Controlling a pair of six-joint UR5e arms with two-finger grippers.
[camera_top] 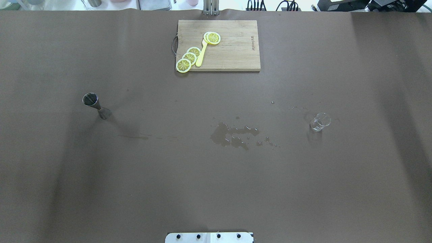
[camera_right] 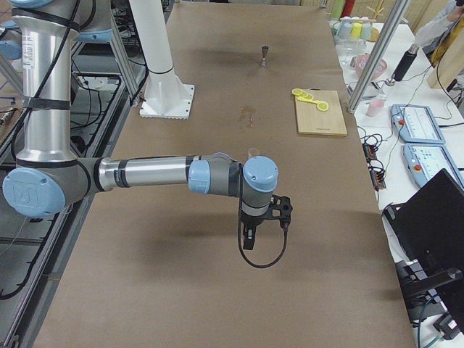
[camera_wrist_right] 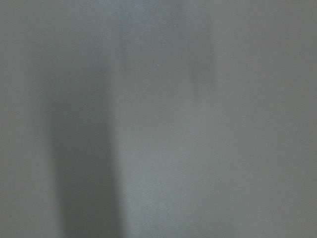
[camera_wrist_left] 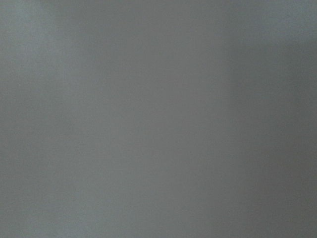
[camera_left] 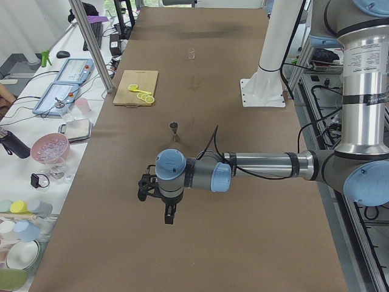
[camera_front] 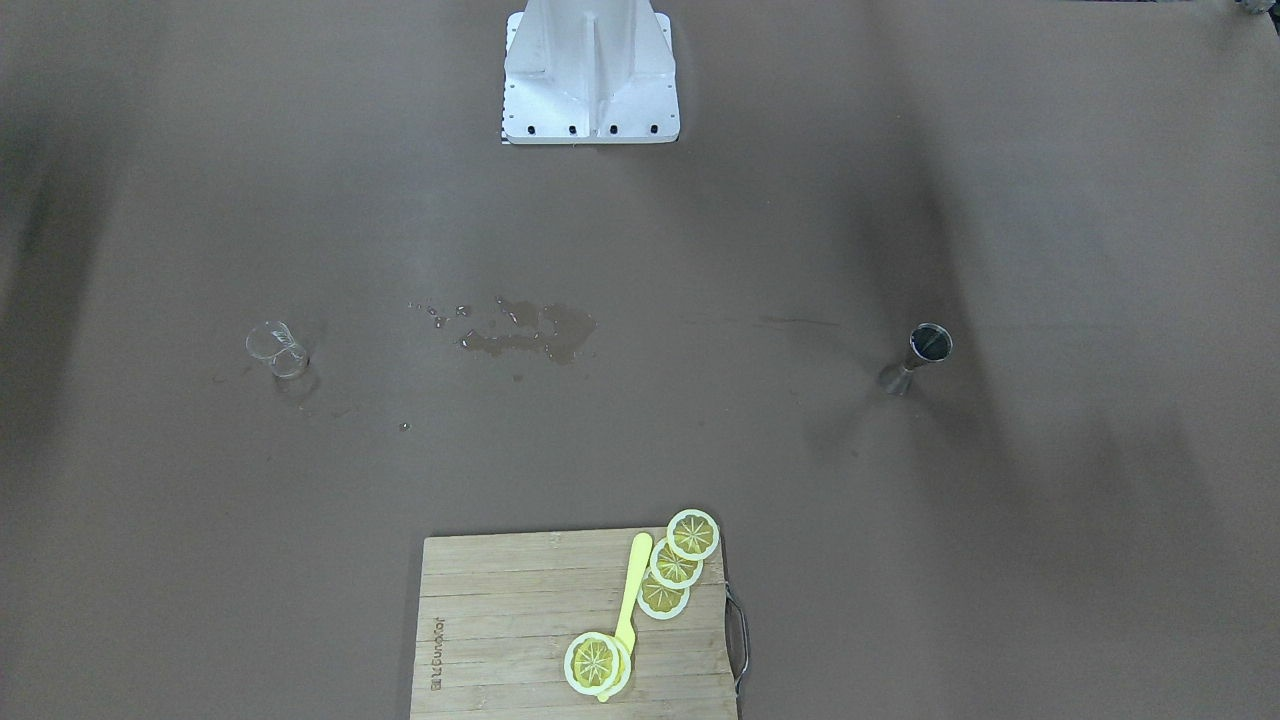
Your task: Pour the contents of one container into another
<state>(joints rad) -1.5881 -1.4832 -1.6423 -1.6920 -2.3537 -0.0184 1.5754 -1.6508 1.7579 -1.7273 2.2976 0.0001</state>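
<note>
Small steel hourglass jigger (camera_top: 97, 106): left-centre of overhead view, upright. Light, rigid, slick; take at narrow waist.
Small clear glass beaker (camera_top: 320, 122): right-centre. Fragile, slippery, possibly wet; grip mid-wall gently.
Left hand (camera_left: 168, 218), right hand (camera_right: 248, 241): seen in side views only, cannot tell opening.

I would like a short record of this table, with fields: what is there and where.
left side: metal measuring cup, upright
right side: glass cup, upright
between them: wet spill on the table
far edge: cutting board with lemon slices and yellow knife
arms: left arm, right arm, both away from the containers
</note>
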